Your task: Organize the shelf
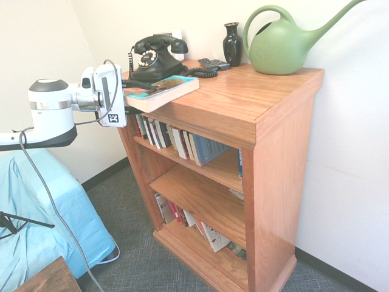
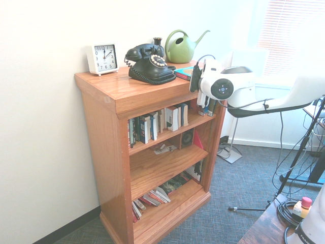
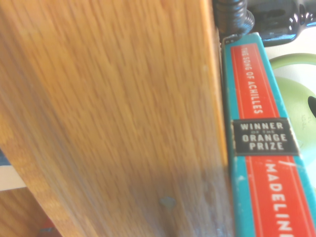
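Gripper met the near end of the book; whether its fingers clamped it I could not tell. Book lay flat on the shelf top, overhanging the front edge toward the gripper. Risk: a weak hold could tip it off. Phone stood just beyond the book, close enough to get shoved.

Book spine reads "THE SONG OF ACHILLES", "WINNER… ORANGE PRIZE", seemingly "MADELIN".

both exterior views flank the shelf; wrist close.
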{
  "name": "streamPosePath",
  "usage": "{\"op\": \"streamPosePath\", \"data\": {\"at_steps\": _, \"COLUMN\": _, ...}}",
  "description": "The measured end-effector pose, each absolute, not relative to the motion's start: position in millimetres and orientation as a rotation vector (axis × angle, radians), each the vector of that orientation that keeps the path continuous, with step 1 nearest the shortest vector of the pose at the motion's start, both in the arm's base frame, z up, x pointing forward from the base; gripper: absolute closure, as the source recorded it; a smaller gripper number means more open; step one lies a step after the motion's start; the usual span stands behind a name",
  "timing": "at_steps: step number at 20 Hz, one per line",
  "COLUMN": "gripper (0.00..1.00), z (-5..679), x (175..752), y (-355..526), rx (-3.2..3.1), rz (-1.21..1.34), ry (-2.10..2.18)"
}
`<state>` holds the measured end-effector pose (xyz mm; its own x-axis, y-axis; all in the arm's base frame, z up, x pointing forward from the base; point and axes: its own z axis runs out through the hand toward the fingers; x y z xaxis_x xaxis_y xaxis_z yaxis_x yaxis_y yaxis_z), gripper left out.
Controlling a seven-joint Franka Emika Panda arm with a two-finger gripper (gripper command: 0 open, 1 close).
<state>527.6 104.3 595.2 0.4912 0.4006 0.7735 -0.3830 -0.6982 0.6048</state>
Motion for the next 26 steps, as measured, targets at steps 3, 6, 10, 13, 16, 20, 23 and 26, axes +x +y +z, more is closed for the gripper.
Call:
{"op": "streamPosePath", "data": {"at_steps": 3, "gripper": 1.0, "z": 599, "x": 526, "y": 102, "rx": 1.957, "rz": 1.286, "ry": 0.007}}
{"op": "streamPosePath", "data": {"at_steps": 6, "gripper": 1.0, "z": 603, "x": 525, "y": 100, "rx": 1.953, "rz": 1.291, "ry": 0.0}}
{"op": "streamPosePath", "data": {"at_steps": 10, "gripper": 1.0, "z": 605, "x": 524, "y": 106, "rx": 1.944, "rz": 1.293, "ry": 0.0}}
{"op": "streamPosePath", "data": {"at_steps": 13, "gripper": 1.0, "z": 605, "x": 524, "y": 108, "rx": 1.943, "rz": 1.292, "ry": -0.001}}
{"op": "streamPosePath", "data": {"at_steps": 16, "gripper": 1.0, "z": 606, "x": 522, "y": 106, "rx": 1.948, "rz": 1.298, "ry": -0.017}}
{"op": "streamPosePath", "data": {"at_steps": 20, "gripper": 1.0, "z": 624, "x": 508, "y": 98, "rx": 1.989, "rz": 1.323, "ry": -0.11}}
{"op": "streamPosePath", "data": {"at_steps": 23, "gripper": 1.0, "z": 651, "x": 484, "y": 88, "rx": 2.019, "rz": 1.358, "ry": -0.204}}
{"op": "streamPosePath", "data": {"at_steps": 26, "gripper": 1.0, "z": 676, "x": 457, "y": 70, "rx": 2.058, "rz": 1.38, "ry": -0.3}}
